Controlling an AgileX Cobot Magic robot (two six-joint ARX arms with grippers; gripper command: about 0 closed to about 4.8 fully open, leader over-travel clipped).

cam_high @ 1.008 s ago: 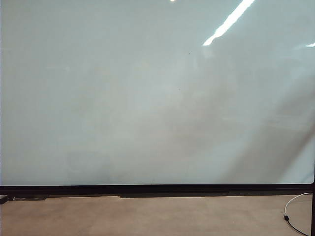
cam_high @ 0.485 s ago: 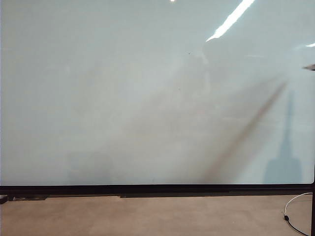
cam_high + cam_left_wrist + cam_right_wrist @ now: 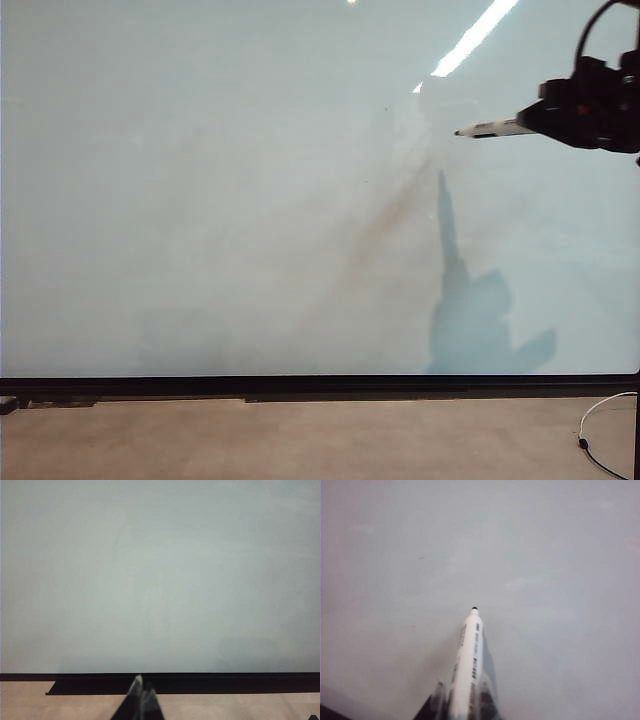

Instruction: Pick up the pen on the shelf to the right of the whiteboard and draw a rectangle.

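Observation:
The whiteboard (image 3: 250, 200) fills nearly the whole exterior view, glossy and pale, and no rectangle shows on it. My right gripper (image 3: 532, 122) reaches in from the upper right, shut on the pen (image 3: 490, 128). The white barrel lies level with its black tip pointing left, close in front of the board. In the right wrist view the pen (image 3: 469, 665) sticks out from between the right gripper's (image 3: 467, 702) fingers toward the board (image 3: 545, 555). My left gripper (image 3: 142, 692) is shut and empty, low before the whiteboard (image 3: 150, 580). The shelf is out of view.
A thin black frame edge (image 3: 320, 385) runs along the board's lower side, with a beige surface (image 3: 300, 440) beneath it. A white cable (image 3: 600, 430) lies at the lower right beside a dark post (image 3: 636, 420). The arm's shadow (image 3: 470, 320) falls on the board.
My right gripper with the pen has swung in from the right edge into the exterior view. Its shadow has slid left across the board. The left gripper has kept still.

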